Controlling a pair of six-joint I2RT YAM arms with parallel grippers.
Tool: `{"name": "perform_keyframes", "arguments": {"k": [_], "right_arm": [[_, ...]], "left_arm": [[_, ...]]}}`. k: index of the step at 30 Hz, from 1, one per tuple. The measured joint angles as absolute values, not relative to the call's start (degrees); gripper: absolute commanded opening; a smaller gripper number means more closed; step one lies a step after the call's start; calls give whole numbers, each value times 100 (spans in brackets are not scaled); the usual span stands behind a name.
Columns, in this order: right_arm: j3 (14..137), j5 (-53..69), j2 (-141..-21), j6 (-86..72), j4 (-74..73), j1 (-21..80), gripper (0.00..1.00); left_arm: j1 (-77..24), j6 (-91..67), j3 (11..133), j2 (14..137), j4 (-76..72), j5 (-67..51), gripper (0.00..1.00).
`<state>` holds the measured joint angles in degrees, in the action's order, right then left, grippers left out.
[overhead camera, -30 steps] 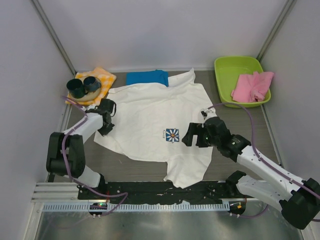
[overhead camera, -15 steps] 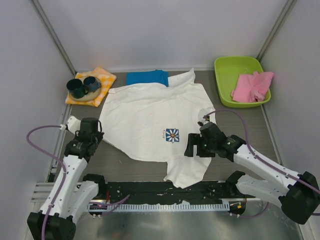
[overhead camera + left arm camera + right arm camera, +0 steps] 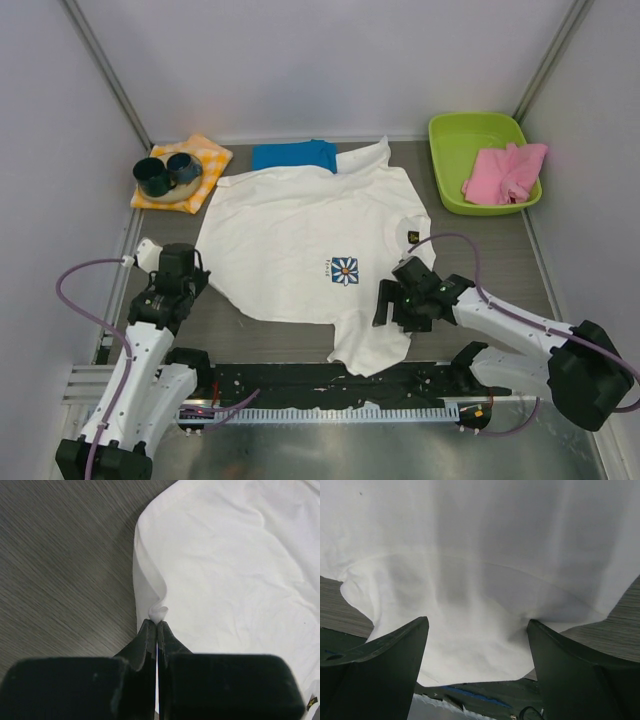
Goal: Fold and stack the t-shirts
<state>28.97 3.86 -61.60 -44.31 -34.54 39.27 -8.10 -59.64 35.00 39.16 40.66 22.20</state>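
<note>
A large white t-shirt (image 3: pixel 290 225) with a blue daisy print (image 3: pixel 345 270) lies spread across the table, one corner hanging over the near edge. My left gripper (image 3: pixel 190 267) sits at its left edge, shut on a small pinch of white fabric (image 3: pixel 160 613) at the tips (image 3: pixel 158 624). My right gripper (image 3: pixel 392 300) is open over the shirt's near right part. Its fingers (image 3: pixel 395 650) stand wide apart with white cloth (image 3: pixel 480 580) between them (image 3: pixel 477 625). A folded turquoise-blue t-shirt (image 3: pixel 293 156) lies at the back, partly under the white one.
An orange-and-white checked cloth (image 3: pixel 205 158) with two dark cups (image 3: pixel 165 172) lies at the back left. A green tray (image 3: pixel 455 135) holding pink cloth (image 3: pixel 505 172) stands at the back right. The black rail (image 3: pixel 300 380) runs along the near edge.
My left arm has risen a little, still at the shirt's left edge. My right gripper has moved nearer the front edge, over the shirt's lower corner.
</note>
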Motion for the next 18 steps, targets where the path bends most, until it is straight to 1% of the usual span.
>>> {"name": "perform_keyframes", "arguments": {"k": [4, 9, 12, 18], "right_arm": [[3015, 311, -6534, -4574, -3225, 3927, 90], [3551, 47, -7413, -4665, -2998, 3944, 93], [4018, -290, -8055, -4665, -2945, 3964, 94], [4495, -1037, -8661, -4582, -2443, 3767, 94]], "left_arm": [[-810, -5953, 3500, 3863, 4047, 2187, 0], [-812, -5927, 3500, 3846, 4018, 2198, 0], [-812, -5900, 3500, 3854, 3981, 2231, 0], [-812, -5826, 3500, 4058, 3854, 2259, 0]]}}
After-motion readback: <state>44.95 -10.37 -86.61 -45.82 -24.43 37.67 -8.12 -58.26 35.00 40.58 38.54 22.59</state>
